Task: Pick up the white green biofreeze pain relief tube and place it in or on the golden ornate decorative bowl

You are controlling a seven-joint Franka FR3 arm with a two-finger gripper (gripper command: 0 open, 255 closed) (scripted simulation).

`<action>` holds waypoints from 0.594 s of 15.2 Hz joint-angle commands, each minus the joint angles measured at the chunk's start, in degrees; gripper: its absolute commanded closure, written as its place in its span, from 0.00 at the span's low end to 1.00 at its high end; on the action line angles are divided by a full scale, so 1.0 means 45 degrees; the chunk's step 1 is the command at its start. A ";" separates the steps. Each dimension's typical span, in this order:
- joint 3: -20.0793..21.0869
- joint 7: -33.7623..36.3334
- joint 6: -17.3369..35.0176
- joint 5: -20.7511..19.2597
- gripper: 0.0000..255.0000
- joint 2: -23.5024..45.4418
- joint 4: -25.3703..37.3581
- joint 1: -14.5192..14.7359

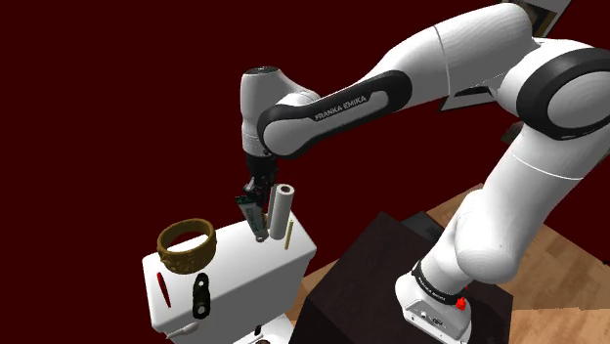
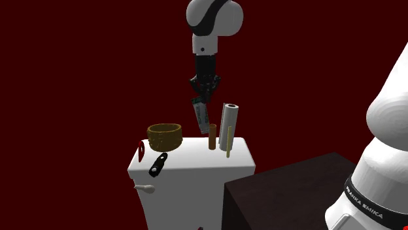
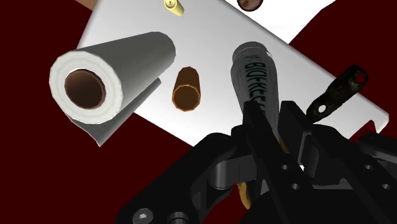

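The pain relief tube [image 2: 201,116] is whitish grey with a green end and dark lettering. It hangs almost upright from my gripper [image 2: 206,88], which is shut on its upper part. In the shoulder view the tube [image 1: 254,213] reaches down from the gripper [image 1: 256,191] to just over the white table [image 1: 235,262]; whether it touches I cannot tell. The brownish-gold ornate bowl [image 1: 186,244] stands on the table toward the shoulder view's left of the tube, apart from it. In the wrist view the fingers of my gripper [image 3: 270,118] clasp the tube [image 3: 254,73].
An upright paper towel roll [image 2: 227,125] stands close beside the tube, with a short brown cylinder [image 2: 212,140] and a thin yellow stick [image 2: 228,153] next to it. A black tool [image 2: 157,164] and a red item [image 2: 141,150] lie near the table's front edge. A dark box [image 1: 362,283] holds my base.
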 commanded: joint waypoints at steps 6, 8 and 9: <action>-0.0010 -0.0089 -0.1196 0.0164 1.00 -0.0574 0.0643 -0.0039; 0.0055 0.0119 -0.1510 0.0049 1.00 -0.0217 0.1306 0.0039; 0.0118 0.0329 -0.1757 -0.0079 1.00 0.0181 0.1940 0.0125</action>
